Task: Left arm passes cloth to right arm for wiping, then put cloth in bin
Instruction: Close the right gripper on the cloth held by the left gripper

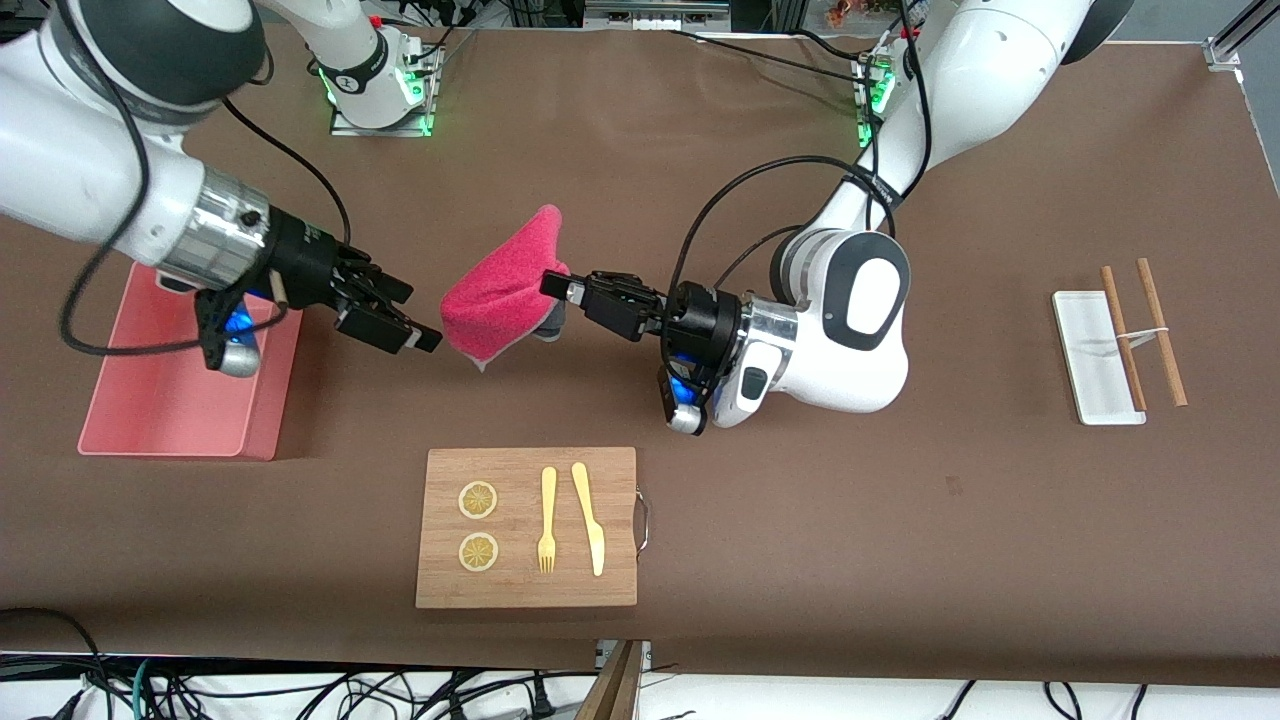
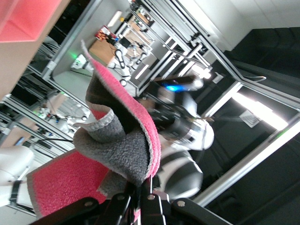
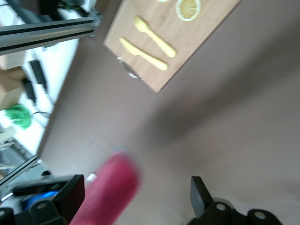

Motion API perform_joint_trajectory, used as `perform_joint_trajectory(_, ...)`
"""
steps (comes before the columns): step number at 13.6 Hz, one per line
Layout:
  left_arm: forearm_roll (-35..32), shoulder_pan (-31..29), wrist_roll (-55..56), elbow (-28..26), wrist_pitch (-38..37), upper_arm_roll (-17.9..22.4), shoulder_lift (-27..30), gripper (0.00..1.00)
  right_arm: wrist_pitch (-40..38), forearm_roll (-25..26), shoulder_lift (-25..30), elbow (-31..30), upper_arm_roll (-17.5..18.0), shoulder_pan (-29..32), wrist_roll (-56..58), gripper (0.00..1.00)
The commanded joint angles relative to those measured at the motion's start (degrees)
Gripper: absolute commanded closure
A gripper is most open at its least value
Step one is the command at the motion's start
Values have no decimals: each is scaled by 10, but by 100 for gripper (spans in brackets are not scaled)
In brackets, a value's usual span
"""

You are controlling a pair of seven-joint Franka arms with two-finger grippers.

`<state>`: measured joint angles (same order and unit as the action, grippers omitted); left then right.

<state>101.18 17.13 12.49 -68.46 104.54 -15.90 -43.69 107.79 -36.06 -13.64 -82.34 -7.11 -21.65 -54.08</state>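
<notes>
Clamped jaws of the left gripper [image 1: 556, 284] pinched one edge of the cloth [image 1: 502, 290] and held it up in the air over the brown table [image 1: 900, 520], above the stretch between the bin [image 1: 180, 400] and the left arm's wrist. The pinkish-red fabric hung down in a folded drape, and the left wrist view showed its dark grey reverse side curled outward near the fingers [image 2: 123, 202].

Jaws of the right gripper [image 1: 395, 320] stood spread wide, holding nothing, just beside the hanging cloth without touching it; in the right wrist view a blurred pink fold lay between the two fingers [image 3: 70, 194].

That pink bin sat on the table toward the right arm's end, partly under the right arm's wrist. Nearer the front camera lay a wooden board [image 1: 527, 590] carrying two lemon slices [image 1: 478, 500], a fork [image 1: 547, 520] and a knife [image 1: 590, 518]. Toward the left arm's end rested a small white tray [image 1: 1085, 370] with two brown sticks [image 1: 1160, 330] lying across it.
</notes>
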Motion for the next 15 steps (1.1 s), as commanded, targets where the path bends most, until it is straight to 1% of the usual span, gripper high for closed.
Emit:
perform_joint_trajectory(1,-13,2,-21,-7,15,-1,-1,100,-7,-14,4,18,1,2,-10,0)
perform_joint_trajectory(3,-13,1,-23,-11,15,-1,-2,100,-7,-13,-2,18,3,-1,-15,0)
perform_joint_trajectory(10,-11,-1,-22,-12,15,-1,-3,100,3,-12,-62,17,4,-1,-13,0)
perform_joint_trajectory(15,-5,-4,-23,-11,15,-1,-3,100,22,-13,-67,17,5,-25,-20,0)
